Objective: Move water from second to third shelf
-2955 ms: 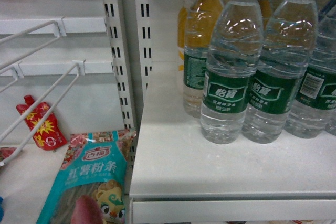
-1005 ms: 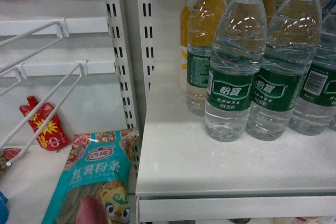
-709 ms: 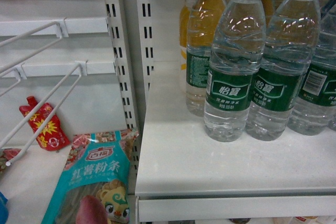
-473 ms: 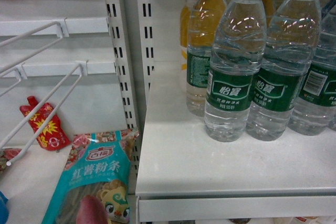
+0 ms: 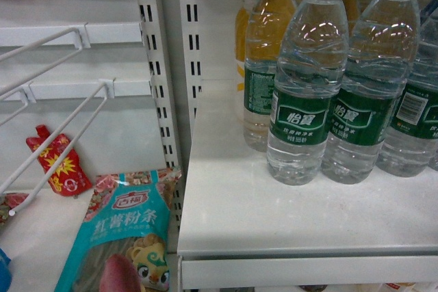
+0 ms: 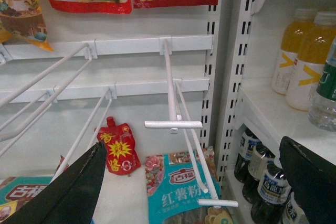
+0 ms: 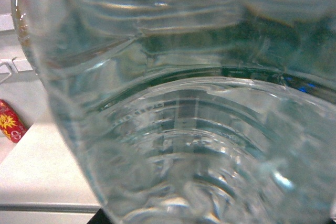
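Since three seconds ago the view has barely changed. The water bottle point(image 5: 306, 80) is held in the right gripper. Left gripper point(image 6: 194, 182) jaws spread, holding nothing; right gripper's jaws unseen.

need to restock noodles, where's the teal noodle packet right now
In the head view the teal noodle packet is at the lower left, below the white wire hooks, right of the red pouch and left of the water bottles' shelf.
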You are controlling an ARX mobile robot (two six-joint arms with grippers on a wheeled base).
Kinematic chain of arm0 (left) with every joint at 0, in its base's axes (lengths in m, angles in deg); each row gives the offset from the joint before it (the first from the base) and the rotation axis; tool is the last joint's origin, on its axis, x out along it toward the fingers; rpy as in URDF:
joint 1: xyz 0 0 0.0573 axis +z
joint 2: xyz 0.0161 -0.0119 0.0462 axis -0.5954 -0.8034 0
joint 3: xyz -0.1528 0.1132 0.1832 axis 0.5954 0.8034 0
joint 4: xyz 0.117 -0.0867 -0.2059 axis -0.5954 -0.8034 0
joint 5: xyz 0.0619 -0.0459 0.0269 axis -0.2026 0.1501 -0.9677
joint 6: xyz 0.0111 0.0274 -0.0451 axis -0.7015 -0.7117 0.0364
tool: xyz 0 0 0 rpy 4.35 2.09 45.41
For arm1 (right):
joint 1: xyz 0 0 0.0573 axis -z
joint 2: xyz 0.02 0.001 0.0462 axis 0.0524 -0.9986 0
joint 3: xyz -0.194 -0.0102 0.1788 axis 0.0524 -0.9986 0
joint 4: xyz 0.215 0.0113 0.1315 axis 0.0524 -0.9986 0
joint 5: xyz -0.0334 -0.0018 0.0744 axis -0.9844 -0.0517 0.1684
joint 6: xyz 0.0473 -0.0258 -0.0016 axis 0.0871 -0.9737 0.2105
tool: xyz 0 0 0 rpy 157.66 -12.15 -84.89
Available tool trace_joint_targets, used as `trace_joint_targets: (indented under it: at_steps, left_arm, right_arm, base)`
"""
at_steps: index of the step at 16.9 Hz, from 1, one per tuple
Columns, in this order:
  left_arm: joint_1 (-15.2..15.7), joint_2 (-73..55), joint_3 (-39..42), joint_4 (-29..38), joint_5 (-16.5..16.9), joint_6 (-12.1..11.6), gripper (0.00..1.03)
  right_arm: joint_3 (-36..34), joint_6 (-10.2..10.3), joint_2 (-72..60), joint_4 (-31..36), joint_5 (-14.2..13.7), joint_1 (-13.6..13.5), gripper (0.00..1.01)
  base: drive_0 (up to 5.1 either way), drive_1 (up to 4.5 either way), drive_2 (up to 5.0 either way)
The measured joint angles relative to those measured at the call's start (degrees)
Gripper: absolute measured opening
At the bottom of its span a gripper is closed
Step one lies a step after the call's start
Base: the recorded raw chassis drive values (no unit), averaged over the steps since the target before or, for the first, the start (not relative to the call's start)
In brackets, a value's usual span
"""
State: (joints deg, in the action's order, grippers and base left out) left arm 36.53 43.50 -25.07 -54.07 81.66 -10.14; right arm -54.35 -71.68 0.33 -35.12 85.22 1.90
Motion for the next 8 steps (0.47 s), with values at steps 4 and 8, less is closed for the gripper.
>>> trace_joint_targets:
  at_steps: [4, 8]
  left_arm:
    - [0.00, 0.00, 0.00, -0.02, 0.00, 0.00, 0.98]
    - [0.00, 0.00, 0.00, 0.00, 0.00, 0.00, 0.98]
  right_arm:
    - [-0.07, -0.50, -10.54, 10.36, -1.38, -1.31, 0.39]
    - [4.20, -0.39, -24.98, 17.88, -1.88, -2.34, 0.39]
  base:
    - [0.0, 0.00, 0.0]
    - [0.0, 0.00, 0.0]
